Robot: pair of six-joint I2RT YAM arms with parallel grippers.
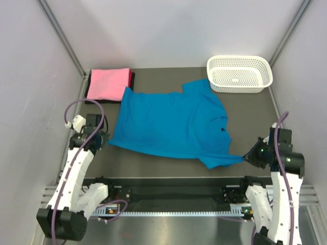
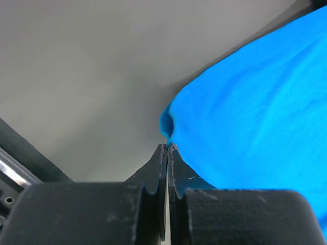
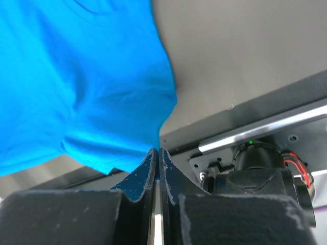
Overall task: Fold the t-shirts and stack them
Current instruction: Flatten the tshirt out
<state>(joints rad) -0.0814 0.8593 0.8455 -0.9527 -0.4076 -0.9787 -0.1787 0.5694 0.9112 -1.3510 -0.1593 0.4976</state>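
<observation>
While both pairs of jaws are pressed fully together, each has a scrap of cloth nipped at its tips. The left gripper [image 1: 103, 139] [image 2: 167, 149] pinches a hem corner of the blue shirt [image 1: 168, 122] [image 2: 255, 112], and the fabric bunches into a small fold just past the fingertips before spreading away to that gripper's right. The right gripper [image 1: 247, 156] [image 3: 157, 151] pinches the tip of a sleeve, which is drawn out to a point at its jaws; from there the shirt [image 3: 76, 76] fans out ahead and to its left.

Between the two grippers the blue shirt lies spread on the table [image 1: 153, 166], slightly rumpled, with its collar towards the right gripper's side and its hem towards the left one. Beyond the left gripper, at the far edge, a folded pink shirt [image 1: 107, 84] sits on top of a dark shirt [image 1: 133, 80], of which only a sliver shows; the blue shirt's far corner just reaches this pile. Beyond the right gripper, in the far corner, stands a white basket [image 1: 239, 58], close to the blue shirt's other sleeve.
</observation>
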